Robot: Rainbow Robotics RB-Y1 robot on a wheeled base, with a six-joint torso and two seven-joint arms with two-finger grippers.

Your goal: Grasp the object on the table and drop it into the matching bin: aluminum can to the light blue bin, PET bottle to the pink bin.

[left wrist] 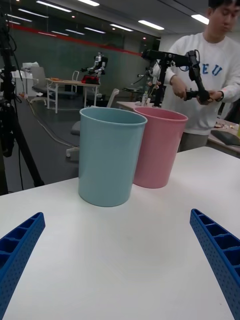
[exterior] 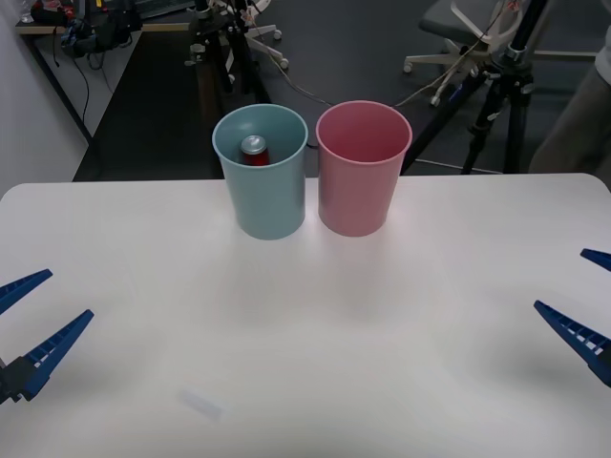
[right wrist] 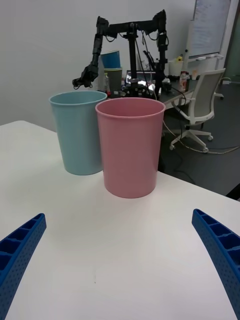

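The small red aluminum can [exterior: 254, 151] with a silver top lies inside the light blue bin [exterior: 262, 196], which stands at the far middle of the white table [exterior: 305, 334]. The pink bin [exterior: 361, 186] stands right beside it, to its right. My left gripper [exterior: 27, 324] hovers open at the near left edge of the table, with nothing between its blue fingers [left wrist: 20, 250]. Over at the right edge my right gripper [exterior: 584, 305] is open too, its fingers [right wrist: 220, 250] bare. Both wrist views show the light blue bin [left wrist: 110, 155] [right wrist: 77, 132] and the pink bin [left wrist: 160, 147] [right wrist: 130, 147] ahead.
A small pale mark or scrap [exterior: 202, 405] lies on the table near the front left. Behind the table are tripods [exterior: 501, 86], an office chair [exterior: 458, 38] and cables on the dark floor. A person [left wrist: 205, 65] stands beyond the table holding a black device.
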